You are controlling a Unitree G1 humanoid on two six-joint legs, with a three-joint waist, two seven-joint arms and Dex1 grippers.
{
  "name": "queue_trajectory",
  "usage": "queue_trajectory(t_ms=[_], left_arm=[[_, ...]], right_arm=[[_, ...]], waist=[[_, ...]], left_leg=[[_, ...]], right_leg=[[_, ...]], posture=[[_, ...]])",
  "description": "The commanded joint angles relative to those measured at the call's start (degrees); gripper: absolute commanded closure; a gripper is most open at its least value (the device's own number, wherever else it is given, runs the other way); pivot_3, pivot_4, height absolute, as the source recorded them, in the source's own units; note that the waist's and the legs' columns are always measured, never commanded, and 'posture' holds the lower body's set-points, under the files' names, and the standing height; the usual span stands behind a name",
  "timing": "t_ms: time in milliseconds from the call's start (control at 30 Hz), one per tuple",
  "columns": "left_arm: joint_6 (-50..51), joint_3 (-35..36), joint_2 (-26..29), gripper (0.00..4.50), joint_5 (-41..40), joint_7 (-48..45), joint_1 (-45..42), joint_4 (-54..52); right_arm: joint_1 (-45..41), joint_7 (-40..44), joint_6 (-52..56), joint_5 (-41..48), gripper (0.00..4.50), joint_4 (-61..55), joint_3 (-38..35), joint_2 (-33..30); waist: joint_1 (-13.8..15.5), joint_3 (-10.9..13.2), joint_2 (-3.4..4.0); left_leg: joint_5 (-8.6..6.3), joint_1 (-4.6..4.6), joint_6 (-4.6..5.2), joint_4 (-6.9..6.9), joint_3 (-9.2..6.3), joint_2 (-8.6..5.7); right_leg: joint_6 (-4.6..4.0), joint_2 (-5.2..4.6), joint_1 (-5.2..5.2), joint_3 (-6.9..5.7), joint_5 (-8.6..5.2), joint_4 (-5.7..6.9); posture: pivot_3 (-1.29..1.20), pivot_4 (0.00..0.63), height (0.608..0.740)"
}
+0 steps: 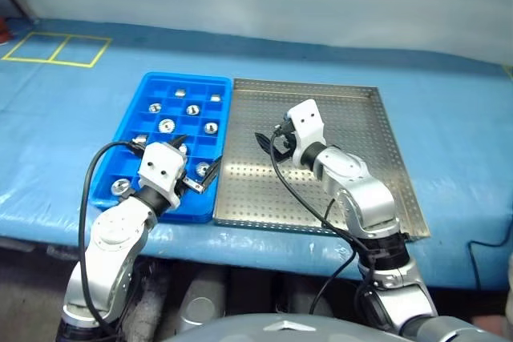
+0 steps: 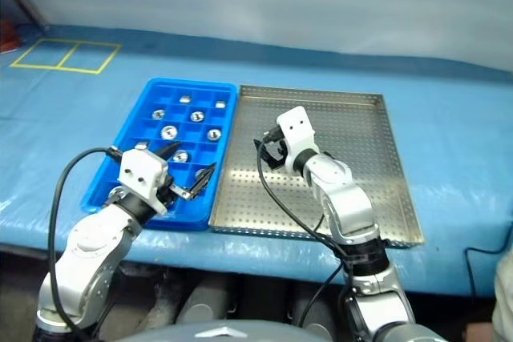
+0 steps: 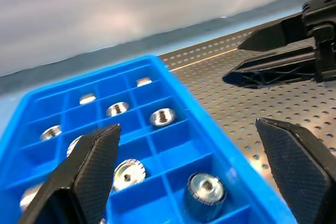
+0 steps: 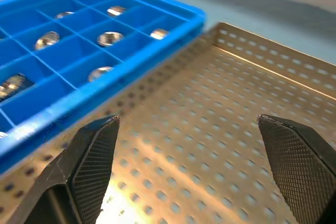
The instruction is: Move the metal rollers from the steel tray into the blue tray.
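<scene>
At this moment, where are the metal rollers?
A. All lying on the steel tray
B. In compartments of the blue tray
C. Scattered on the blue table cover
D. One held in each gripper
B: the metal rollers sit in compartments of the blue tray, while the visible floor of the steel tray is bare and both grippers are open and hold nothing.

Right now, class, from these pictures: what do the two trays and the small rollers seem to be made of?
Blue tray: probably moulded plastic, uniform bright blue, softly glossy grid walls.
Steel tray: sheet metal, likely steel, dull silver, punched with rows of holes, folded rim.
Metal rollers: polished metal, mirror-like glints; the exact alloy cannot be told.
</scene>
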Motion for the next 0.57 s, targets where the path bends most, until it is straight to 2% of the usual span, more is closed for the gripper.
queue_trajectory(t_ms=[33,167,400,567], left_arm=[[0.1,-1.2,-0.3,0.00,-0.4,-0.6,-2.9,2.2],[0.0,-1.7,-1.7,0.00,1.0,1.3,-5.5,5.1],[2.3,-3.6,-4.6,0.00,3.0,4.9,-6.2,7.2],[3.4,-3.4,-5.6,0.00,3.0,5.7,-5.3,7.5]], right_arm=[[4.4,0.1,2.1,1.4,0.06,-8.9,-0.6,-1.3],[10.0,-0.4,4.2,2.3,0.06,-14.9,-1.4,-2.1],[19.4,0.9,5.5,4.2,0.06,-22.0,-3.1,-5.8],[20.4,0.9,5.3,4.5,0.06,-23.0,-2.4,-7.7]], waist=[[-2.1,0.0,0.00],[-4.7,0.0,-0.01],[-4.8,0.0,-0.04],[-5.0,0.0,-0.06]], left_leg=[[0.00,0.03,0.00,-0.03,-0.04,0.01],[0.00,0.15,0.00,-0.06,0.04,0.07],[0.01,0.20,0.02,0.07,0.07,0.12],[0.07,0.27,0.13,0.11,0.36,0.12]], right_leg=[[-0.03,0.01,0.01,0.06,0.01,0.01],[-0.20,0.08,0.00,0.24,0.10,0.07],[0.12,0.04,0.03,0.34,-0.01,0.17],[0.22,-0.02,0.01,0.64,0.06,0.17]], posture=[[0.08,0.150,0.740],[0.06,0.150,0.740],[0.07,0.150,0.740],[0.07,0.150,0.740]])
